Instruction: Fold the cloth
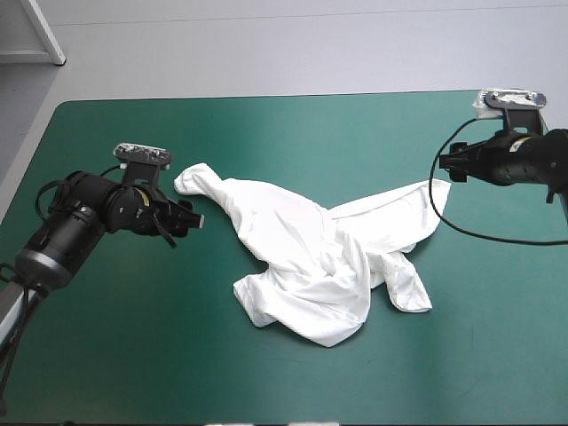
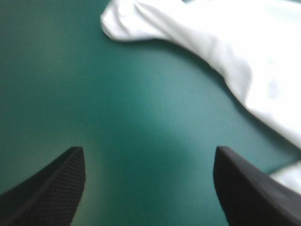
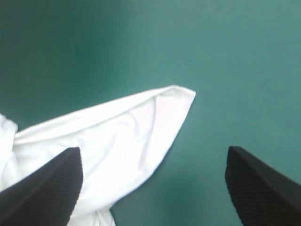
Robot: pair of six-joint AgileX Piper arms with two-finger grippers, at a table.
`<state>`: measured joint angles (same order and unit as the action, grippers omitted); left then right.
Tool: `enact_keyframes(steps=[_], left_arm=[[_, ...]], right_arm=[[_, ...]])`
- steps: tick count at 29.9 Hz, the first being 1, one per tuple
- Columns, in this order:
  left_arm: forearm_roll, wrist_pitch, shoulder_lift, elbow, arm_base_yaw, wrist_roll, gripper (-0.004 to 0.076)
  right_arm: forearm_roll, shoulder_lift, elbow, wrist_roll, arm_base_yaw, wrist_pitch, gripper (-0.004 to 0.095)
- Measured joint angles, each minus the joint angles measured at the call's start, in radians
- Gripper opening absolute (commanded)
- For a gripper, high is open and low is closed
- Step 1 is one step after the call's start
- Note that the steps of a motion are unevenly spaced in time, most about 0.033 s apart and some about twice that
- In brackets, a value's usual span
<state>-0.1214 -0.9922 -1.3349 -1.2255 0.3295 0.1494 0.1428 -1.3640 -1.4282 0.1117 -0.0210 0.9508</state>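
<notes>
The white T-shirt (image 1: 319, 257) lies crumpled across the middle of the teal-green table, one twisted end reaching toward the left arm and a flatter end toward the right arm. My left gripper (image 1: 193, 216) stands open just left of the twisted end (image 2: 136, 21), with bare cover between its fingers (image 2: 56, 188). My right gripper (image 1: 446, 164) is open too, well above the shirt's right corner (image 3: 181, 92). That corner lies ahead of the gripper, beyond the gap between its fingers. Neither gripper holds the T-shirt.
Bare teal-green cover (image 1: 115, 355) surrounds the shirt on all sides. The table's far edge (image 1: 266, 96) runs behind both arms.
</notes>
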Motion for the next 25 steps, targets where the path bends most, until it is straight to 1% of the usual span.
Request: enact_keyframes(steps=[2, 4, 9, 15, 21, 25], left_arm=[[0.075, -0.091, 0.036, 0.0, 0.038, -0.032, 0.0554], [0.121, -0.127, 0.06, 0.004, 0.075, -0.043, 0.0554], [0.165, -0.123, 0.071, 0.049, 0.171, -0.05, 0.0554], [0.169, -0.031, -0.012, 0.132, 0.227, -0.054, 0.0554], [0.185, 0.125, -0.114, 0.221, 0.227, -0.05, 0.0554], [0.257, 0.21, -0.189, 0.257, 0.227, -0.078, 0.0549]], right_arm=[[-0.008, 0.051, 0.0, -0.014, 0.0, 0.07, 0.0764], [-0.01, 0.095, 0.005, -0.025, 0.0, 0.101, 0.0764], [-0.01, 0.168, 0.013, -0.041, 0.0, 0.123, 0.0759], [-0.01, 0.174, 0.021, -0.043, 0.0, 0.165, 0.0726], [-0.01, 0.174, 0.061, -0.043, 0.0, 0.177, 0.0704], [-0.01, 0.174, 0.091, -0.041, 0.0, 0.176, 0.0698]])
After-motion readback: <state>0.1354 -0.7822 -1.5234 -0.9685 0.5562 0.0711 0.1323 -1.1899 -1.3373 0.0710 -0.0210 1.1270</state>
